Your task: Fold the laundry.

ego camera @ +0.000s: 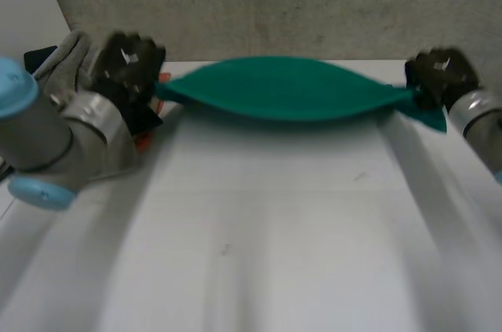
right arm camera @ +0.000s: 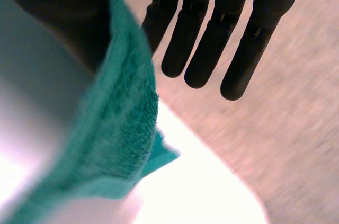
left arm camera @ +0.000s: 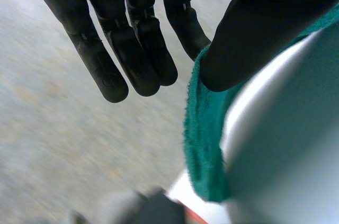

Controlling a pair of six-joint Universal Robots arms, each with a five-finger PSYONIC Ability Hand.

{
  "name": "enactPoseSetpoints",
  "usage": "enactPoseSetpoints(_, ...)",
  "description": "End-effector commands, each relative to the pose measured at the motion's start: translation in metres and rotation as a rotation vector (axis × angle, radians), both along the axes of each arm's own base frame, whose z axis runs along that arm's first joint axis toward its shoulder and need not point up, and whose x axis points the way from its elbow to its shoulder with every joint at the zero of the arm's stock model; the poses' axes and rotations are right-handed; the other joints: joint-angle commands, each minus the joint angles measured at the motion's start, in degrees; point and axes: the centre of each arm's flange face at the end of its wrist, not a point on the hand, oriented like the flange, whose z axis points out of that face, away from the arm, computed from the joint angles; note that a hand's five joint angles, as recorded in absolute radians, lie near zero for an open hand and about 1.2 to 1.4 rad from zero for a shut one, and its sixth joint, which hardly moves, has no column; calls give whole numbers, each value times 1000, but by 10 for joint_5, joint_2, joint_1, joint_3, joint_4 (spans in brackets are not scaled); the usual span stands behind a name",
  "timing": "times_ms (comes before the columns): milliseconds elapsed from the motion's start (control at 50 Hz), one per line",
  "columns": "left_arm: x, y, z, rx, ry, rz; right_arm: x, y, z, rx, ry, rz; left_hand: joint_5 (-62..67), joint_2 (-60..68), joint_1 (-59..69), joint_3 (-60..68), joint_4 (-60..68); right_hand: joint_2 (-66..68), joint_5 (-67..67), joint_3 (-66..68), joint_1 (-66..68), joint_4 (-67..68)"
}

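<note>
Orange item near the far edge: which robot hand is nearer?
Left. The left robot hand is beside the orange item; the right robot hand grips the opposite end of the green terry cloth.

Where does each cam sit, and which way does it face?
Head: between and behind left arm and right arm, looking down the white table at the green cloth stretched between left hand and right hand.
Left wrist: on the left arm's wrist, looking along its palm; own fingers straight, thumb on the cloth's end.
Right wrist: same on the right arm; own fingers straight, cloth end beside the thumb.
Shared: all three see the cloth; wrist views each see one end.
</note>
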Motion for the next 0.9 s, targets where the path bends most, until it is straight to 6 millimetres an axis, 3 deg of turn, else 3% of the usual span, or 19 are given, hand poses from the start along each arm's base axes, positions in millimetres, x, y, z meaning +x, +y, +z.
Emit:
enactPoseSetpoints(20, 4, 4, -36, 71, -49, 15, -11, 1, -48, 184, 15, -64, 124, 113, 136, 116, 110, -115, -119, -118, -104, -119)
enactPoseSetpoints(80, 7, 5, -40, 89, -55, 26, -19, -1, -56, 234, 18, -117, 124, 113, 136, 116, 110, -171, -175, -173, -160, -174)
enactPoseSetpoints(140, 10, 7, -43, 120, -70, 33, -26, 0, -60, 271, 23, -157, 124, 113, 136, 116, 110, -131, -135, -133, -120, -134)
enactPoseSetpoints(160, 11, 8, -45, 130, -76, 36, -27, 0, -60, 275, 26, -163, 124, 113, 136, 116, 110, -62, -66, -65, -51, -66)
enactPoseSetpoints(180, 13, 12, -47, 151, -89, 36, -30, 0, -61, 281, 27, -169, 124, 113, 136, 116, 110, 140, 136, 138, 151, 136)
enactPoseSetpoints(200, 14, 13, -46, 159, -96, 37, -31, -1, -60, 282, 28, -170, 124, 113, 136, 116, 110, 207, 203, 205, 218, 204)
enactPoseSetpoints(440, 31, 52, -50, 316, -181, 32, -52, 27, -41, 322, 109, -136, 124, 113, 136, 116, 110, 208, 204, 205, 219, 204)
enactPoseSetpoints(520, 39, 74, -50, 383, -248, 23, -61, 54, -39, 403, 258, -115, 124, 113, 136, 116, 110, 208, 204, 205, 219, 204)
enactPoseSetpoints(600, 48, 112, -45, 509, -341, -1, -74, 97, -32, 550, 441, -63, 124, 113, 136, 116, 110, 208, 204, 205, 219, 204)
enactPoseSetpoints(620, 52, 129, -43, 577, -383, -18, -80, 113, -29, 611, 506, -32, 124, 113, 136, 116, 110, 208, 204, 205, 219, 204)
enactPoseSetpoints(700, 59, 166, -40, 743, -475, -68, -93, 139, -22, 680, 634, 52, 124, 113, 136, 116, 110, 208, 204, 205, 219, 204)
enactPoseSetpoints(740, 59, 175, -39, 781, -503, -93, -96, 140, -20, 657, 666, 64, 124, 113, 136, 116, 110, 208, 204, 205, 219, 204)
enactPoseSetpoints(820, 51, 166, -37, 708, -538, -121, -94, 129, -18, 602, 656, 46, 124, 113, 136, 116, 110, 208, 204, 205, 219, 204)
enactPoseSetpoints(900, 36, 129, -34, 555, -521, -90, -83, 105, -24, 522, 603, 29, 124, 113, 136, 116, 110, 208, 204, 205, 219, 204)
